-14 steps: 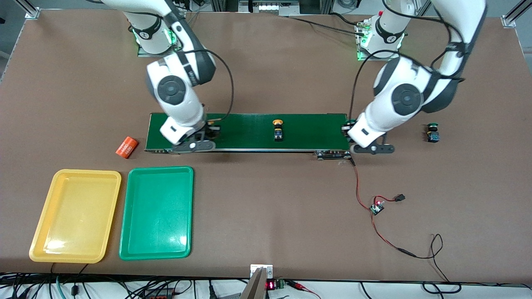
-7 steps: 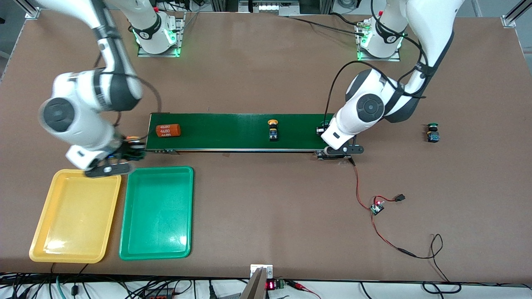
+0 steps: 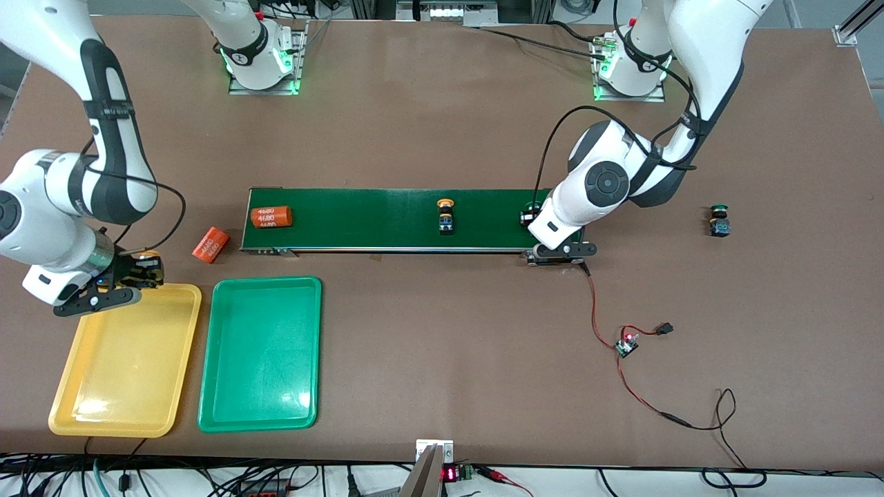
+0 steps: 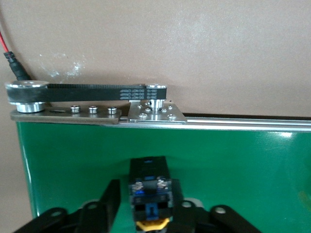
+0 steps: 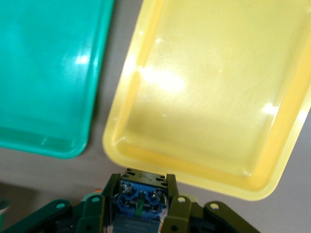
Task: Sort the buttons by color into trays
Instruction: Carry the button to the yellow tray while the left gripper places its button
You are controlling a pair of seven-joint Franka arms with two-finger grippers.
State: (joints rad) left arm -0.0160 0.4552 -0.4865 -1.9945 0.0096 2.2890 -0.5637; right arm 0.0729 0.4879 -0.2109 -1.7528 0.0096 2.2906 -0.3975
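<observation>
My right gripper (image 3: 135,273) hangs over the yellow tray's (image 3: 117,359) edge nearest the belt, shut on a yellow-capped button (image 5: 141,199); the tray (image 5: 209,97) fills the right side of the right wrist view. The green tray (image 3: 262,352) lies beside it. My left gripper (image 3: 535,222) is low over the conveyor belt's (image 3: 373,217) end nearest the left arm. It stands open around a button (image 4: 149,174) resting on the belt, with a gap beside one finger (image 4: 109,194). A second yellow button (image 3: 446,215) rides mid-belt. A green button (image 3: 719,221) sits on the table past that belt end.
One orange cylinder (image 3: 271,217) lies on the belt at the right arm's end, and another orange cylinder (image 3: 210,244) lies on the table beside that end. Red and black wires with a small board (image 3: 627,344) trail from the belt's drive toward the front camera.
The right arm swung from the belt's end to the yellow tray's edge with its button. The left gripper moved onto the belt and opened. The mid-belt button drifted toward the right arm's end.
</observation>
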